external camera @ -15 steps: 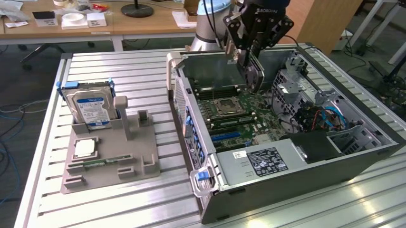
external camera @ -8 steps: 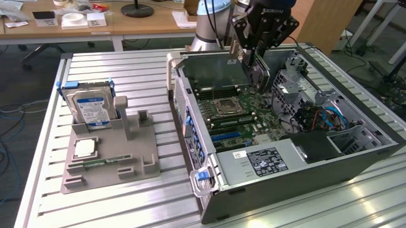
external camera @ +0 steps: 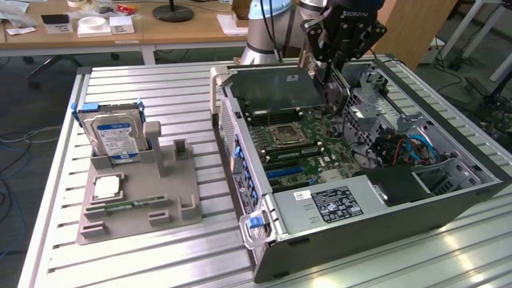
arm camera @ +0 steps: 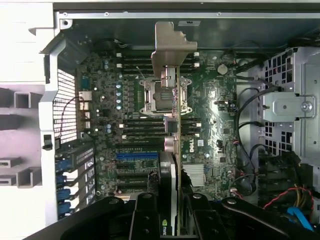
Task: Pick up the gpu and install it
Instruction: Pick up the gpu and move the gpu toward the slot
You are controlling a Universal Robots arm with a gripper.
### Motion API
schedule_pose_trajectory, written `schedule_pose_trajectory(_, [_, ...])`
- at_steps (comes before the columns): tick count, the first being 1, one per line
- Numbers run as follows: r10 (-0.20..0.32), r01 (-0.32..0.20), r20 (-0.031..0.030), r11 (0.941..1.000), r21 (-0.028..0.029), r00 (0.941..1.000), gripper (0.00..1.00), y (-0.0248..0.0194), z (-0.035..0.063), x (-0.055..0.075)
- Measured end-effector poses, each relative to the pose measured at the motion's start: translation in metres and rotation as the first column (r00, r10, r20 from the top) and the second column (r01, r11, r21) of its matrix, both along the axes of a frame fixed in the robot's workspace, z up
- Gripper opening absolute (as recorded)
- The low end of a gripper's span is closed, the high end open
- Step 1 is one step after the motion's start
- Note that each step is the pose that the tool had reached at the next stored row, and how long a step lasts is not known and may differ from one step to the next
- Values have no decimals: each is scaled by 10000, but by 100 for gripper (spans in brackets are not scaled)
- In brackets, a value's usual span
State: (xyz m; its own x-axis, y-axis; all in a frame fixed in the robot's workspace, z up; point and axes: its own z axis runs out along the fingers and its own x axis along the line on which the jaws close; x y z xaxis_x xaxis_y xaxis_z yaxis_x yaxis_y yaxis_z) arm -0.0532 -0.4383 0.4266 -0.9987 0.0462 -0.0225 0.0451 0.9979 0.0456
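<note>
Starting wide: slatted aluminium table (external camera: pixel 160 264), and on it, from three round to six o'clock in the exterior view, open tower case (external camera: pixel 360 228) lying on its side, lid off. Inside, motherboard (external camera: pixel 308 159) face up, bare CPU socket (external camera: pixel 284 133) near its middle. Off at nine o'clock from the case, grey parts tray (external camera: pixel 140 219), hard drive (external camera: pixel 112 135) standing in its rack.

Now up at one o'clock from the socket: gripper (external camera: pixel 332 72) poised above the board and clamped on the gpu (external camera: pixel 336 96), neither spread nor empty. Through the wrist camera, black fingers (arm camera: pixel 145 217) pressed against both faces, card seen edge-on between them.

So nothing to reach for: gpu already in the claw, hanging beneath it, clear of the board. Long axis apparently running down and away from the fingers, metal bracket (arm camera: pixel 167 50) at the far end, though hard to be sure with the card edge-on. Blue expansion slot (external camera: pixel 284 174) at seven o'clock from the card in the exterior view, near but apart. Card lined up across the socket and memory slots rather than over that blue slot. Not yet seated.
</note>
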Motion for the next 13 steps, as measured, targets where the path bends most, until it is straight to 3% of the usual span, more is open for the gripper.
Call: schedule_pose_trajectory(13, [1,-1,0,10000,0,10000,27,0,-1,326])
